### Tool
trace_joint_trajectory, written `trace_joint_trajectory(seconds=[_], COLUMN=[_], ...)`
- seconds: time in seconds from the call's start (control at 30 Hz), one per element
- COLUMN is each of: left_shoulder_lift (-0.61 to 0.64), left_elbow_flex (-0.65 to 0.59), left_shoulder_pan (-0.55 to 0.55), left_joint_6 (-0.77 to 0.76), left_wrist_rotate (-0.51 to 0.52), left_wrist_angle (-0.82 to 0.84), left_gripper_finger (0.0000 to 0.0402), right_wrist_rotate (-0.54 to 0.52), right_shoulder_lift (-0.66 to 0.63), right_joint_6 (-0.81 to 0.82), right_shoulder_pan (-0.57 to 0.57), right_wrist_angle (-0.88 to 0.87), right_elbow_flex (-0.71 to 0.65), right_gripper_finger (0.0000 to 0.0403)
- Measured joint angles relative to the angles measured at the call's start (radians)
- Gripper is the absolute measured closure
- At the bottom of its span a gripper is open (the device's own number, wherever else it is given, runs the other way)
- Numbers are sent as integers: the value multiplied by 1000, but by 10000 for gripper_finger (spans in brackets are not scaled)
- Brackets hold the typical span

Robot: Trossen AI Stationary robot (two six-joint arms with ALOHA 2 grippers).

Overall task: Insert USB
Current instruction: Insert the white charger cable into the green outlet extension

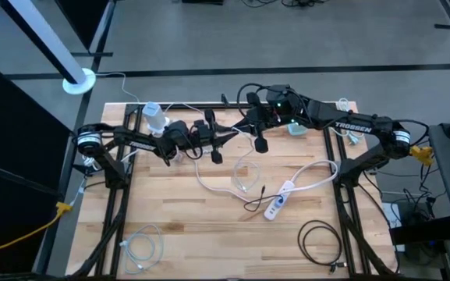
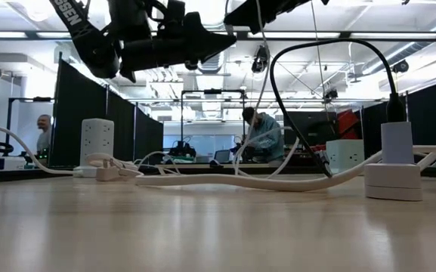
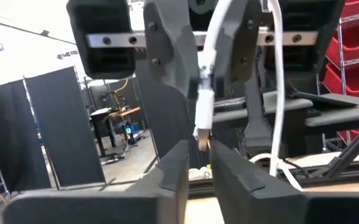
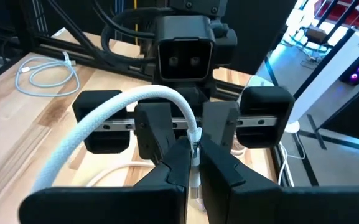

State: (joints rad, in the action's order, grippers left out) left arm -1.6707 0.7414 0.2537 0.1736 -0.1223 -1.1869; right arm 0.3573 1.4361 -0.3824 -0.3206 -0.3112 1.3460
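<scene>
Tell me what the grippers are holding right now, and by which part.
The right gripper pinches a white cable near its plug end. The left gripper is just behind the plug; its hold cannot be told.

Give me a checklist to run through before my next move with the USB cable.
1. Right hand shut on cable: ok.
2. Plug hangs free below that grip: ok.
3. Plug tip lies at the left hand: ok.
4. Which way the plug's face is turned: cannot tell.
5. Strip lies on the table, apart from both arms: ok.
6. Free USB port on the strip: cannot tell.
</scene>
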Motion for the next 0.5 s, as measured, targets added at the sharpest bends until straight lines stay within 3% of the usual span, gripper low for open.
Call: trace_joint_trajectory(seconds=[0.3,0.4,0.5], left_shoulder_lift=[0,0,0], left_elbow_flex=[0,0,0], left_shoulder_pan=[-3,-3,-3], left_joint_6=[-9,-10,-11], left_wrist_rotate=[0,0,0], left_wrist_angle=[-4,-3,-4], left_gripper_finger=[262,295,366], right_wrist_rotate=[0,0,0], right_shoulder_lift=[0,0,0], right_joint_6=[4,6,7], right_shoulder_pan=[0,0,0], right_wrist_angle=[-1,-2,-3], right_elbow_flex=[0,-1,-1], right_gripper_finger=[394,394,394])
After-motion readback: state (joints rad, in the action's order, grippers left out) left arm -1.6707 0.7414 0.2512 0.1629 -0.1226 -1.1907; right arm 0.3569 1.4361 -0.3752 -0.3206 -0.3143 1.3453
